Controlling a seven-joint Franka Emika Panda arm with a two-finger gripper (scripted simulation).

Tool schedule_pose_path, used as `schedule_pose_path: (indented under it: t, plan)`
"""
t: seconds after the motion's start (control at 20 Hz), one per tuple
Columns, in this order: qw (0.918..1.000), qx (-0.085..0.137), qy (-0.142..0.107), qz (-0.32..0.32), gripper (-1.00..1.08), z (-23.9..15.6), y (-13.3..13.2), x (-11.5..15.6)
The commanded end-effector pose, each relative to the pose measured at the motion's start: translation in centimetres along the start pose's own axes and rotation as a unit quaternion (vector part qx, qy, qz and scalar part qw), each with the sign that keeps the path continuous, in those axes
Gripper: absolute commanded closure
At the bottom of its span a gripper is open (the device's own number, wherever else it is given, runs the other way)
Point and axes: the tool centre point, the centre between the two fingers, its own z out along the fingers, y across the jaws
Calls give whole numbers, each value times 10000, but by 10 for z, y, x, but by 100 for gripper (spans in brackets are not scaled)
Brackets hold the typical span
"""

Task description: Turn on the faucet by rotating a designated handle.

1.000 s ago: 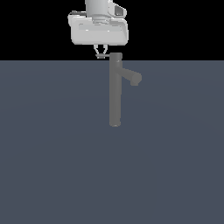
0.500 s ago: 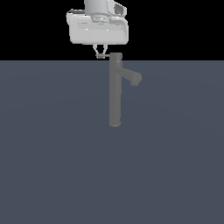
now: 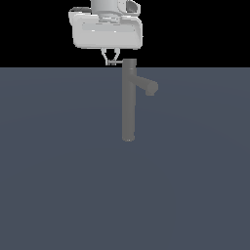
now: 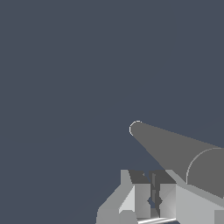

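The faucet (image 3: 129,102) is a tall dull-grey column standing on the dark floor, with its angled spout (image 3: 147,87) pointing to the exterior view's right. The handle (image 3: 116,63), a thin light rod, sticks out from the top cap toward the exterior view's left. My gripper (image 3: 111,59) hangs from above with its fingertips right at this rod, the fingers drawn together and nothing clamped between them. In the wrist view the faucet (image 4: 170,151) runs away from the camera, and the gripper (image 4: 152,199) fingers stand nearly touching beside its top, with the handle (image 4: 157,220) just below them.
A flat dark blue-grey floor (image 3: 58,171) stretches around the faucet. Behind it the background is black. No other objects show.
The gripper hand has drifted a little toward the exterior view's left. The faucet column has not moved.
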Motion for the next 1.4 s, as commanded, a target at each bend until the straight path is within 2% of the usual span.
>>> schedule_pose_path:
  t: [0.0, 0.05, 0.8, 0.85, 0.9, 1.35]
  plan:
    - [10000, 5, -46, 24, 108, 0, 0, -9]
    - [10000, -1, 0, -1, 108, 0, -1, -2]
    - [10000, 5, -44, 22, 108, 0, 22, -52]
    - [10000, 5, -44, 22, 108, 0, 22, -52]
    - [10000, -2, 21, -62, 108, 0, 13, -41]
    - [10000, 5, -46, 23, 108, -1, 71, -67]
